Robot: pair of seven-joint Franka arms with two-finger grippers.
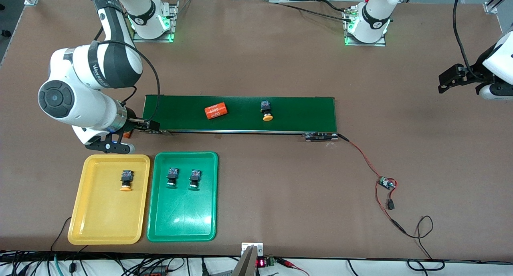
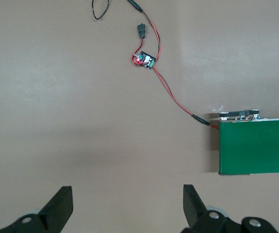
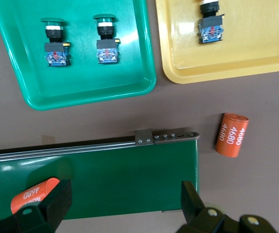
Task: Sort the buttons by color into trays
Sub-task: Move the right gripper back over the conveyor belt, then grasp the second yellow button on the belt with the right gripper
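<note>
One yellow-capped button (image 1: 266, 110) lies on the dark-green conveyor belt (image 1: 296, 113). A second yellow-capped button (image 1: 126, 179) (image 3: 210, 24) lies in the yellow tray (image 1: 104, 216) (image 3: 255, 68). Two green-capped buttons (image 1: 172, 176) (image 1: 194, 178) (image 3: 56, 41) (image 3: 106, 39) lie side by side in the green tray (image 1: 182, 216) (image 3: 81, 97). My right gripper (image 1: 114, 147) (image 3: 125, 194) hangs open and empty over the belt's end toward the right arm. My left gripper (image 1: 491, 92) (image 2: 127, 194) is open and empty over bare table off the belt's end (image 2: 255, 145) toward the left arm; that arm waits.
An orange numbered cylinder (image 1: 216, 111) (image 3: 32, 194) lies on the belt. Another orange cylinder (image 3: 231, 135) lies on the table just off the belt's end, beside the yellow tray. A red-and-black cable runs from the belt to a small circuit board (image 1: 386, 183) (image 2: 145, 60).
</note>
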